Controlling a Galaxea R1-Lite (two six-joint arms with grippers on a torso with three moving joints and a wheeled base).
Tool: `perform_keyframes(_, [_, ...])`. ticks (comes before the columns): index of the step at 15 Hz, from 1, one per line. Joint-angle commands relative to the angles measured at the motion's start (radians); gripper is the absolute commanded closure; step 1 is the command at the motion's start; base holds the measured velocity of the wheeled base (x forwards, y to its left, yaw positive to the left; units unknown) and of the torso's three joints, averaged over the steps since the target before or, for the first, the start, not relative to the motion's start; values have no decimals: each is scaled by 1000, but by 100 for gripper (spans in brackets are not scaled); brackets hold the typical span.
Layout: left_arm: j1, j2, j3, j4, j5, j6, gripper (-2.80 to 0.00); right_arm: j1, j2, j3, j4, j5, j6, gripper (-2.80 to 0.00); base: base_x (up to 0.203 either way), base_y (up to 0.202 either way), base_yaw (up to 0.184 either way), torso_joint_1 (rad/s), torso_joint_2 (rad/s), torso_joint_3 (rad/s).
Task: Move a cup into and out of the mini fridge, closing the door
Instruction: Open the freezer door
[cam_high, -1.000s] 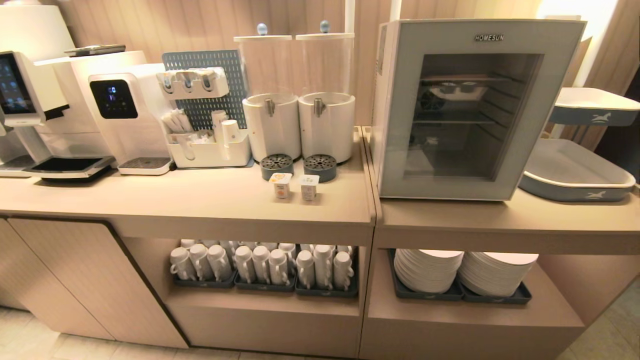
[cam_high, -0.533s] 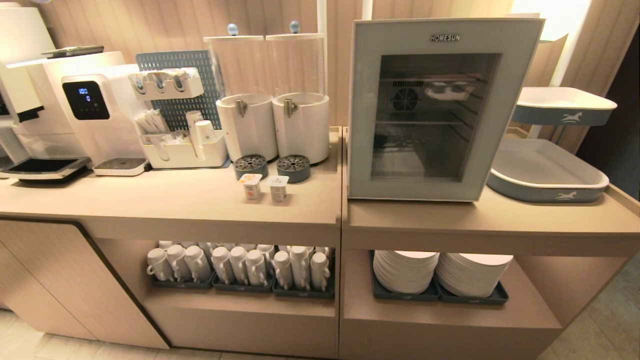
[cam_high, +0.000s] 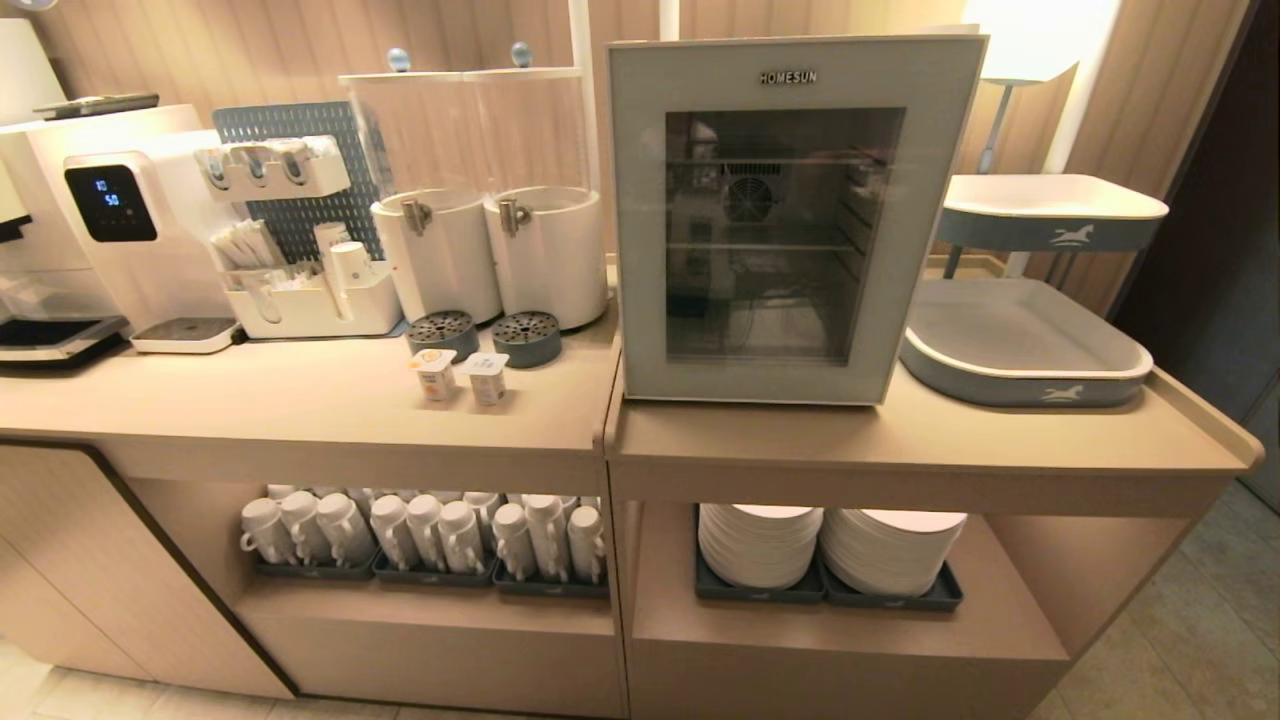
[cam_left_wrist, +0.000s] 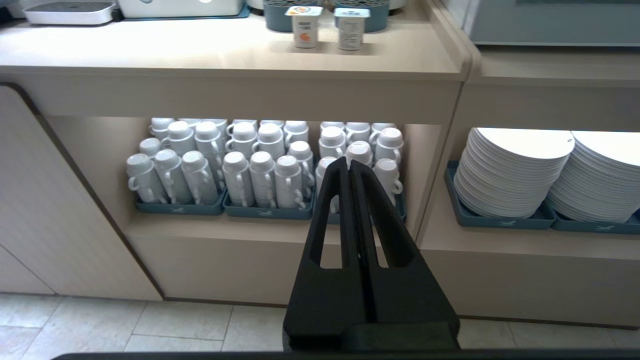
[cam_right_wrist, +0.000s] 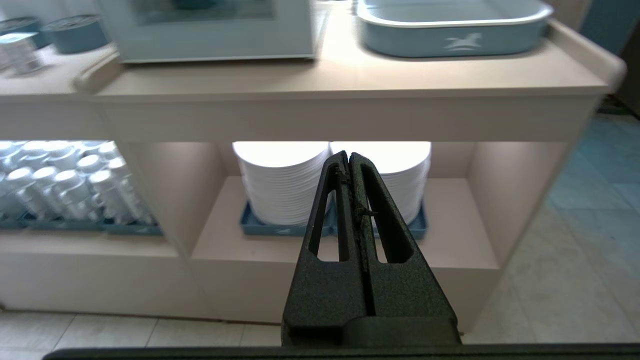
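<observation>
The white mini fridge (cam_high: 795, 395) marked "HOMESUN" stands on the right counter. Its door (cam_high: 640, 250), dark glass in a pale grey-blue frame, is closed. Through the glass I see wire shelves and a round fan. Two small sealed cups (cam_high: 433, 372) (cam_high: 487, 377) stand side by side on the left counter in front of the dispensers; they also show in the left wrist view (cam_left_wrist: 303, 26). Neither arm is in the head view. My left gripper (cam_left_wrist: 348, 162) is shut and empty, low before the mug shelf. My right gripper (cam_right_wrist: 348, 156) is shut and empty, low before the plate shelf.
Two white dispensers (cam_high: 490, 250), a condiment caddy (cam_high: 310, 300) and a water machine (cam_high: 130, 230) line the left counter. Blue-grey trays (cam_high: 1020, 350) sit right of the fridge. Below are stacked mugs (cam_high: 430, 530) and plates (cam_high: 830, 545). Tiled floor lies in front.
The whole head view has slid to the left, so the camera has moved; the fridge now stands near the middle. Nothing on the counters has moved.
</observation>
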Motion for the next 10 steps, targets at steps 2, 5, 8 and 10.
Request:
perform_keyframes(2, [0,0,0,-1,0,-1,0,1,2,0,0,0,0,0,0,-194,-3,4,-2,4])
perform_keyframes(5, [0,0,2,-5,0,-2,0,0,2,0,0,0,0,0,0,-127,-2,1,3,4])
perform_keyframes(8, [0,0,2,-5,0,-2,0,0,2,0,0,0,0,0,0,0,0,0,0,0])
perform_keyframes(10, [0,0,2,-4,0,-1,0,0,2,0,0,0,0,0,0,0,0,0,0,0])
